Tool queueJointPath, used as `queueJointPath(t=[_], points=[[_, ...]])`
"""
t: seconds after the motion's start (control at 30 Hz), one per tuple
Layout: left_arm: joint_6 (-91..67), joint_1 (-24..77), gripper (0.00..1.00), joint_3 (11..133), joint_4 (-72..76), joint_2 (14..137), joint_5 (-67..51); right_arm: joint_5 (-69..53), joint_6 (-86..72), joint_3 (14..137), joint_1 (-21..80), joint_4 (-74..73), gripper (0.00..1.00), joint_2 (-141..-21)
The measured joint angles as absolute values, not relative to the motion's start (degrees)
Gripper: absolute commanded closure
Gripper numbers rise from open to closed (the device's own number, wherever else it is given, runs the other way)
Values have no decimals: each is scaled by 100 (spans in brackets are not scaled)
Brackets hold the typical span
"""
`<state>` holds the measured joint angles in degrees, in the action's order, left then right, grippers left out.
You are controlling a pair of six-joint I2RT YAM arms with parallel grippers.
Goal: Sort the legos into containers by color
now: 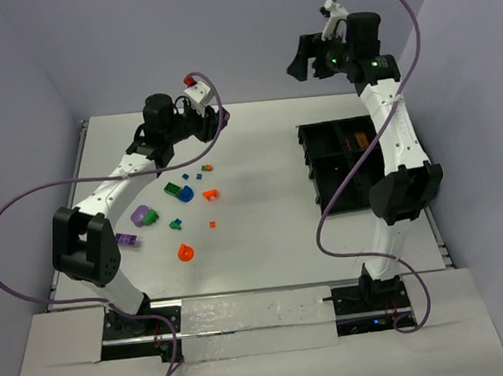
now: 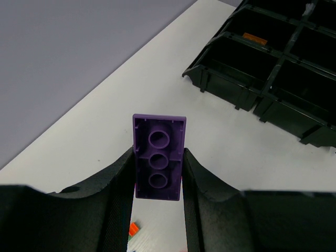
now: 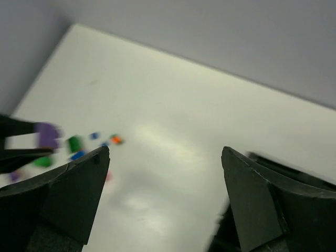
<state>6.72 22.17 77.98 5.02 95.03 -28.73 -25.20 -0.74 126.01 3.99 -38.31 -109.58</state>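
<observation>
Above the surface [image 2: 157, 79] left of the tray [image 2: 273, 79], left tool [image 2: 157, 157] clamped on purple brick [image 2: 159, 152], right tool [image 3: 165, 157] apart, empty; best carry level, release low, away from the orange piece [image 2: 254, 38]

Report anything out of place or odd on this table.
Nothing looks spilled or damaged. One oddity: a purple cable droops across the tray, in front of its compartments in the top view, where it might get in the way of a drop.
</observation>
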Motion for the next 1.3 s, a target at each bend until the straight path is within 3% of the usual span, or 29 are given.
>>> queueJointPath(t=[0.3,0.57,0.73,1.07,1.2,1.23,1.3], points=[[1064,2738,100,7686,738,9419,-2796,-4588,-1582,12531,1110,-3816,1,-11502],[1143,2778,100,7684,778,9381,-2672,-5259,-1635,12375,1588,-4074,2,-11631],[1200,2839,100,7630,776,9310,-2629,-5431,-1363,12376,1897,-4305,7,-11631],[1256,2913,100,7504,800,9131,-2595,-5462,-1316,12388,1938,-4329,46,-11764],[1269,2934,99,7474,782,9094,-2528,-5586,-1385,12396,1942,-4325,72,-11844],[1273,2935,94,7458,775,9093,-2501,-5591,-1386,12396,1943,-4329,88,-11845],[1300,2939,52,7456,771,9089,-2468,-5549,-1385,12396,1949,-4340,100,-11846]])
